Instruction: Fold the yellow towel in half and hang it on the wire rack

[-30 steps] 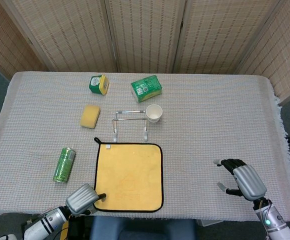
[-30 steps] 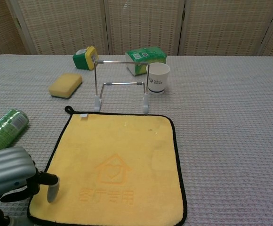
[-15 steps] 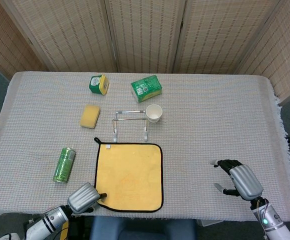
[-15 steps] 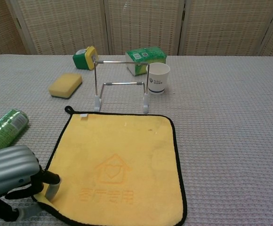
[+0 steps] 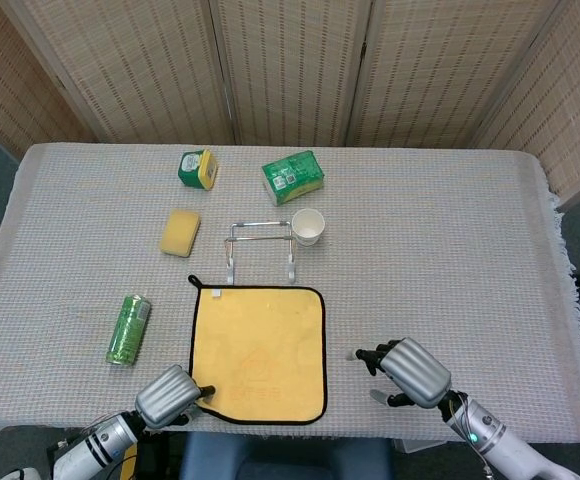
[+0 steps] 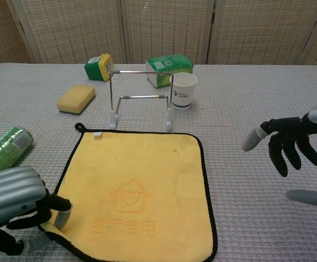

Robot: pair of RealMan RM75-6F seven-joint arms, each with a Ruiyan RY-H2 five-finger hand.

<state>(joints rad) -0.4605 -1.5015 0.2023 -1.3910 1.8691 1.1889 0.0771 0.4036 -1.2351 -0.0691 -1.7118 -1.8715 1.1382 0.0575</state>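
We start the fold at the towel's near corner

Left hand (image 6: pixel 16 210) pinches the soft, limp yellow towel (image 6: pixel 139 185) at seven o'clock; right hand (image 6: pixel 292 147) hangs empty, fingers spread, at three; wire rack (image 6: pixel 139 98) waits at twelve, just beyond the flat towel.

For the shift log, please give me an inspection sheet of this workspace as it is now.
Surface: table under a grey woven cloth.
Job's things: yellow towel flat, unfolded; wire rack bare, behind it.
Clutter: sponge, green can lying down, paper cup, green packet, green-yellow container.
Hands: left hand pinches the towel's near left corner; right hand open, off the towel.
Cables: thin wires at the robot's wrists.
Surroundings: woven screens.
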